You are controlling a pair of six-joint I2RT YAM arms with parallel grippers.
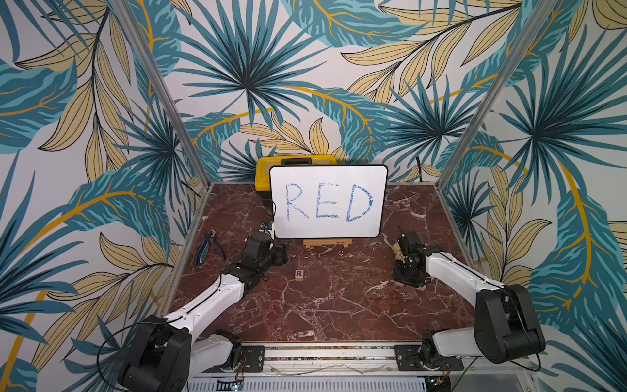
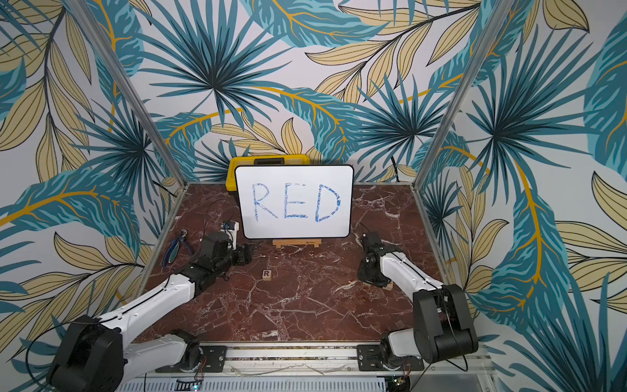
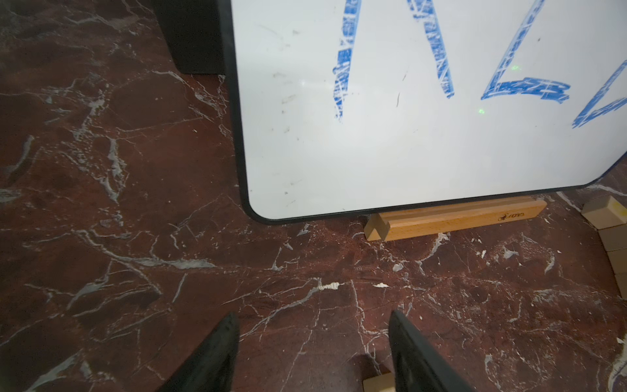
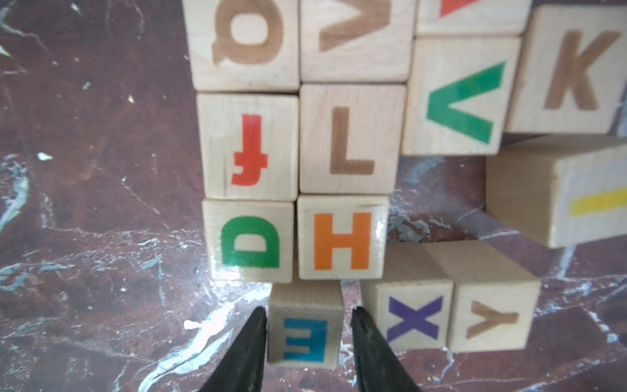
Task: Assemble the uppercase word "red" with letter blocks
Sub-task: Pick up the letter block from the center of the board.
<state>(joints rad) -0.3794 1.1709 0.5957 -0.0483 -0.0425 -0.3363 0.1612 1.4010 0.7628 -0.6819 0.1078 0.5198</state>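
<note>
Standing propped on a wooden ledge (image 1: 327, 243) at the back of the table (image 1: 339, 315), the whiteboard (image 1: 328, 202) is showing RED in blue in both top views, probably as the model to copy. The R block (image 1: 299, 274) is sitting alone, letter up, in the open stretch in front of the board, which is likely the start of the row. The left arm (image 1: 210, 302) is reaching toward the board's lower corner, near the R block but apart from it. The right arm (image 1: 454, 271) is bending down over a heap of blocks (image 1: 397, 255) by the table's right side and hiding most of it.

In the left wrist view, the left claw (image 3: 312, 314) is hanging spread wide over bare table, holding and touching nothing. A pale block corner (image 3: 376, 385) is peeking in beside one finger, its letter hidden.

In the right wrist view, the right claw (image 4: 308, 310) is straddling the E block (image 4: 305, 325), whose letter is blue here. Its fingers are standing narrowly apart. One is against the block's side or nearly so, and the other is leaving a sliver of table, so this is looking like a loose bracket, not a pinch. The E block is lying at the heap's open edge, so there is finger room, though an X block (image 4: 414, 319) is crowding one side. The D block (image 4: 251, 241), green, is lying just beyond it, flush against an orange H block (image 4: 342, 237).
</note>
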